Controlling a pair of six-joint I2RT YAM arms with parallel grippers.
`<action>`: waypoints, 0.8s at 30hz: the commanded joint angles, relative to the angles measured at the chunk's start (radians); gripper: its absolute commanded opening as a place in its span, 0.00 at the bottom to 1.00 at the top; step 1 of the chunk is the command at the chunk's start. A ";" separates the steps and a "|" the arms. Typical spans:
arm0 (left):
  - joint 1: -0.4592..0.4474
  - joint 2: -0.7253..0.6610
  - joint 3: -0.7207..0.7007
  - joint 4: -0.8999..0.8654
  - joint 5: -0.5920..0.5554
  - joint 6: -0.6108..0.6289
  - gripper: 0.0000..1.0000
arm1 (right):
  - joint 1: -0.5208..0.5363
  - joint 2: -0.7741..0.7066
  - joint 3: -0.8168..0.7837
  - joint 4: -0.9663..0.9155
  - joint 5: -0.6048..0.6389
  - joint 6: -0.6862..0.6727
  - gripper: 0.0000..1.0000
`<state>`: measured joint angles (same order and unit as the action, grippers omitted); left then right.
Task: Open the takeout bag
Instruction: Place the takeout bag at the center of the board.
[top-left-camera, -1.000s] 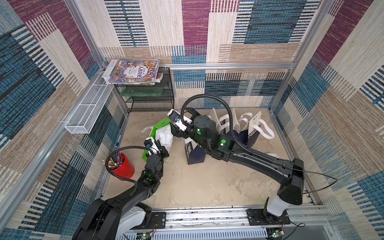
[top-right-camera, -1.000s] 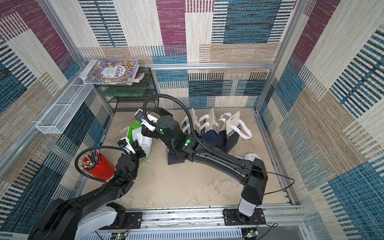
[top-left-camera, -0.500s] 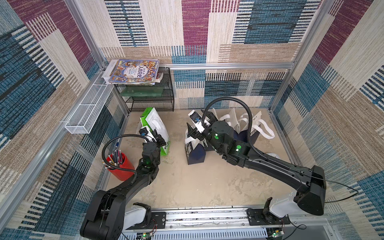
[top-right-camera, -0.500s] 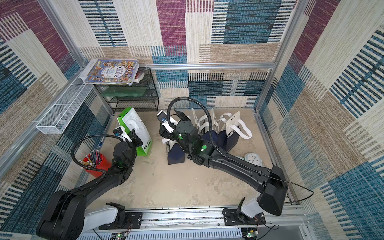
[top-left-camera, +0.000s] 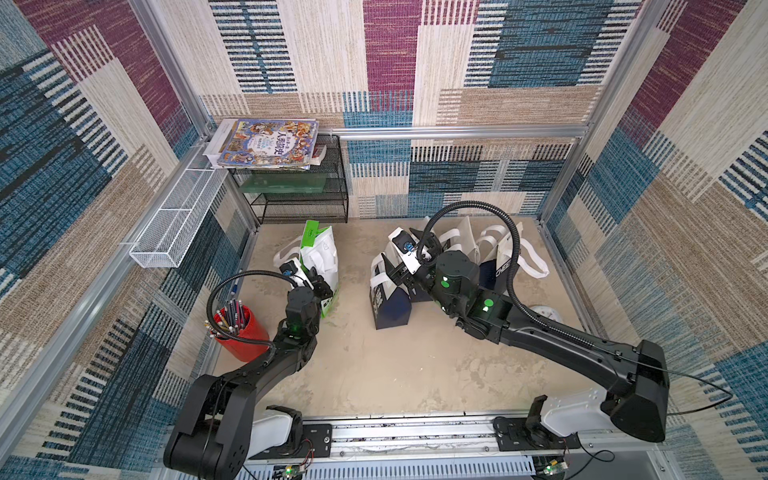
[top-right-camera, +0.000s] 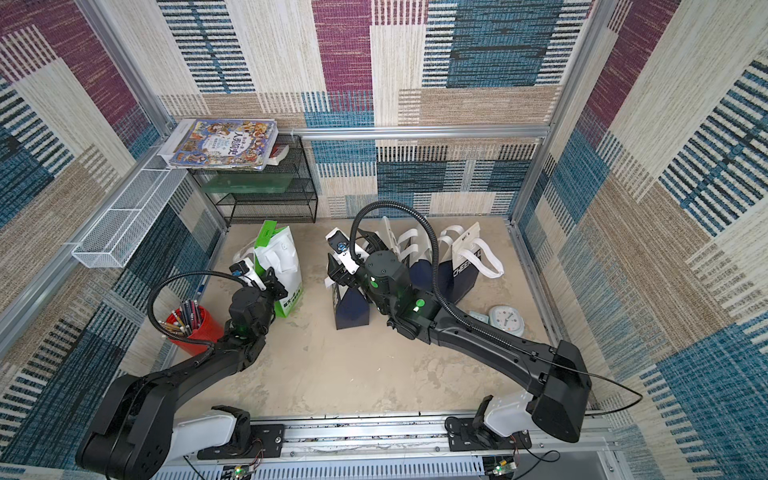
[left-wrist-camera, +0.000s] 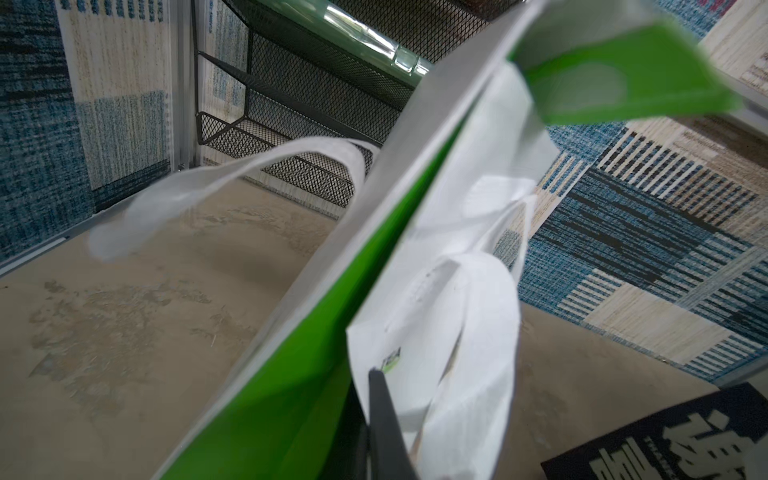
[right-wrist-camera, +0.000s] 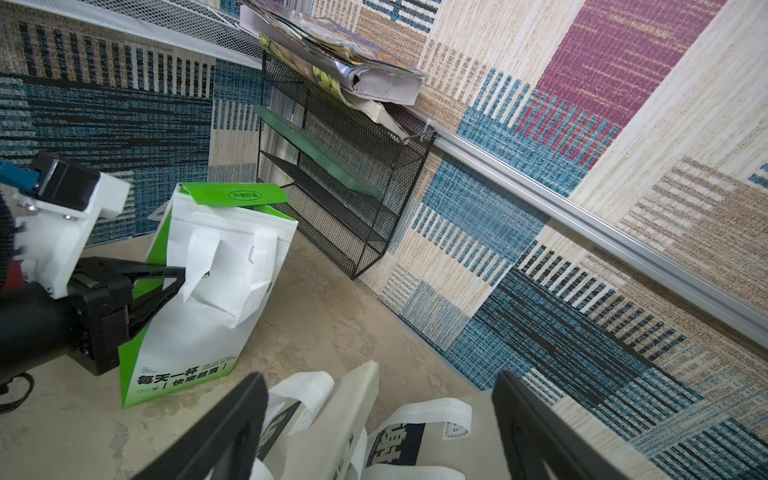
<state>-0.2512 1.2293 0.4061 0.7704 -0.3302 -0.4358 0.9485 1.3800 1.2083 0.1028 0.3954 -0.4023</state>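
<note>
Left gripper (right-wrist-camera: 182, 277) clamps the white strap handle (right-wrist-camera: 203, 257) of the upright green-and-white fabric takeout bag (top-left-camera: 324, 254) near the black mesh shelf (top-left-camera: 299, 199). Its mouth looks barely parted, with the spreading left to do. Right gripper (right-wrist-camera: 378, 380) gapes wide, idle.

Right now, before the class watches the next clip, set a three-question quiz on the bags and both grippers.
1. True or false: the right gripper stands open over the navy bags.
2. What does the left gripper pinch? A nothing; B the handle of the green-and-white bag; C a navy bag.
3. Fill in: the pencils stand in a ___ cup.
Key: 1 true; 2 B; 3 red.
</note>
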 joint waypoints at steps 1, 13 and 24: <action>0.000 -0.058 -0.059 -0.147 0.017 -0.071 0.05 | -0.008 -0.023 -0.018 0.043 -0.023 0.037 0.89; -0.002 -0.300 -0.154 -0.383 -0.010 -0.114 0.48 | -0.016 -0.042 -0.034 0.047 -0.056 0.086 0.92; -0.014 -0.423 -0.193 -0.445 0.099 -0.143 0.49 | -0.035 -0.046 -0.023 0.013 -0.055 0.128 0.92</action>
<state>-0.2623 0.8288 0.2195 0.3588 -0.2779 -0.5579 0.9173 1.3365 1.1717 0.1078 0.3485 -0.3004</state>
